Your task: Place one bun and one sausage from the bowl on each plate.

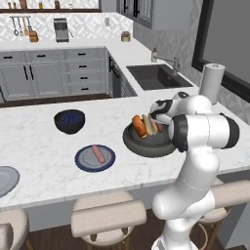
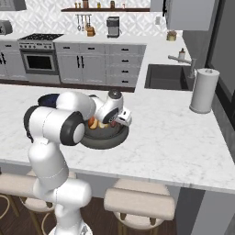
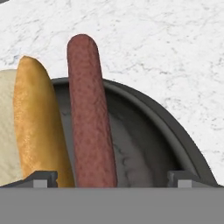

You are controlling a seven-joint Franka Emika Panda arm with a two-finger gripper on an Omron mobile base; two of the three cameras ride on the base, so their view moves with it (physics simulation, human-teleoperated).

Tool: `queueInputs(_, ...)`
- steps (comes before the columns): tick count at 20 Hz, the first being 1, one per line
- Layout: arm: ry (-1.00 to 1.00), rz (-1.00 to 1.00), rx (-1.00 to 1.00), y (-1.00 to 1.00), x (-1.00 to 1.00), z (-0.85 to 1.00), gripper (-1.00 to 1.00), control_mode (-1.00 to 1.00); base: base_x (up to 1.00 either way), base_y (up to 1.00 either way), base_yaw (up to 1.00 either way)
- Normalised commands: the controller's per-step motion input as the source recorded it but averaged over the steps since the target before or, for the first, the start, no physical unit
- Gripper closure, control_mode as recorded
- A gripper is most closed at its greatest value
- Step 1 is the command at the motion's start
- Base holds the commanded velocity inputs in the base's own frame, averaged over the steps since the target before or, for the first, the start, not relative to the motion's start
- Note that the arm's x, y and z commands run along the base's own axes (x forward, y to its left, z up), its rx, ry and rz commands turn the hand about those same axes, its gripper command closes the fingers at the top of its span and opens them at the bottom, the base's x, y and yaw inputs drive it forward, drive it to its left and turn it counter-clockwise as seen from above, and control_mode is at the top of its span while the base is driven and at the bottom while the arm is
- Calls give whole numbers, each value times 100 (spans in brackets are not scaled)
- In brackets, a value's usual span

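The wide dark bowl [image 1: 141, 145] sits on the marble counter, holding an orange-brown bun [image 3: 37, 122], a pale bun [image 3: 6, 131] and a reddish sausage [image 3: 89, 118] side by side. The blue-rimmed plate [image 1: 82, 161] carries one sausage [image 1: 98, 154]; the light grey plate [image 1: 6, 179] lies further left.

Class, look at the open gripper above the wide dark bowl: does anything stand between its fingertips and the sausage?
Nothing visible does. The open gripper looks straight at the sausage in the bowl; a bun lies beside it.

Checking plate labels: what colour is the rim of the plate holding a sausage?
Dark blue rim, clearest in left base view.
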Motion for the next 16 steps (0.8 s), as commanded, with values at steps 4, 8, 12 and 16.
queueInputs(4,1,0,0,23,0,-21,-100,-100,0,0,0)
queueInputs(8,2,0,0,12,0,-27,-100,-100,0,0,0)
queueInputs(12,0,-8,12,1,0,-16,-100,-100,0,0,0)
queueInputs(16,0,-14,11,-2,9,0,-100,-100,0,0,0)
